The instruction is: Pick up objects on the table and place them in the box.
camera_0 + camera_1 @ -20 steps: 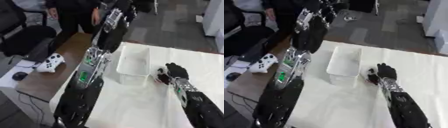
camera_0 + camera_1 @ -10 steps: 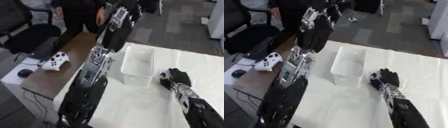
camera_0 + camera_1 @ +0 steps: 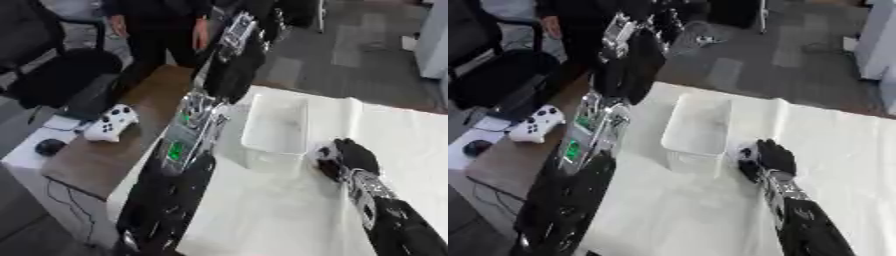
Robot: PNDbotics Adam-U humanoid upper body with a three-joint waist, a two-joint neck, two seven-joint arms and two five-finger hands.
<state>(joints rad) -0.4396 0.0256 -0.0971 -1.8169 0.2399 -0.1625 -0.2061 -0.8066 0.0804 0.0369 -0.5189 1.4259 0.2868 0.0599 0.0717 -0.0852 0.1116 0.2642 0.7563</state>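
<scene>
Two arms are seen above a table (image 3: 289, 220) that is covered with a white cloth. Much of the left side of both views is filled by the left arm, which is raised along the table's left edge; its hand (image 3: 241, 35) is held high beyond the far end of the table, and whether its fingers are open or curled cannot be told.

A clear plastic box (image 3: 276, 127) is set upright on the cloth near the table's middle, its long side running away from the camera. Nothing can be made out inside it.

From the lower right the right arm is brought in, and the right hand (image 3: 346, 157) is laid down on the cloth just beside the box's near right corner. Its fingers are bent downward over a small pale object (image 3: 324, 154), of which only a whitish patch is shown at the hand's left edge. The object is partly covered by the hand and is kept on the table, outside the box.

To the left of the cloth, a white game controller (image 3: 109, 122) is seen on a brown desk and a dark computer mouse (image 3: 48, 146) on a white surface beside it.
</scene>
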